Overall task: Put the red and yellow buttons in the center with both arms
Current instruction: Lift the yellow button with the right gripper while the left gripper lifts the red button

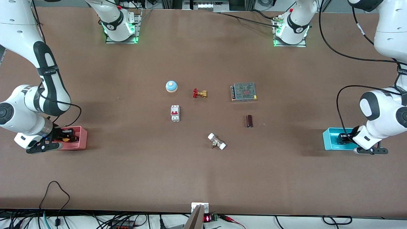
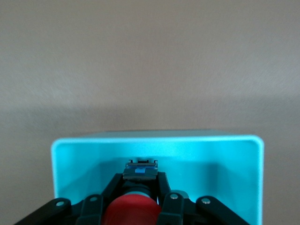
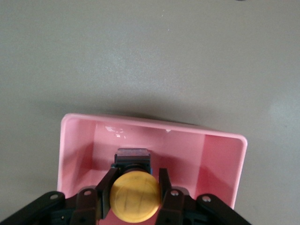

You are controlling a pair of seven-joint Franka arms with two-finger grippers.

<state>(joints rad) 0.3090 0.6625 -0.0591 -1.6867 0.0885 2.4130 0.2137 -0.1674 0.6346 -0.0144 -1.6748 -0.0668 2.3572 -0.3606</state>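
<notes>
Grippers in bins | left gripper (image 2: 136, 204) inside cyan bin (image 1: 330, 140) at the table's left-arm edge, jaws clamped on red button (image 2: 130, 211) | right gripper (image 3: 135, 197) inside pink bin (image 1: 81, 140) at right-arm edge, jaws clamped on yellow button (image 3: 135, 196) | table centre (image 1: 210, 117): dome bell (image 1: 171, 86), red-handled brass valve (image 1: 199, 93), circuit breaker (image 1: 175, 113)

two buttons (image 3: 135, 196), two bins (image 1: 79, 140), two valves (image 1: 200, 93).
</notes>
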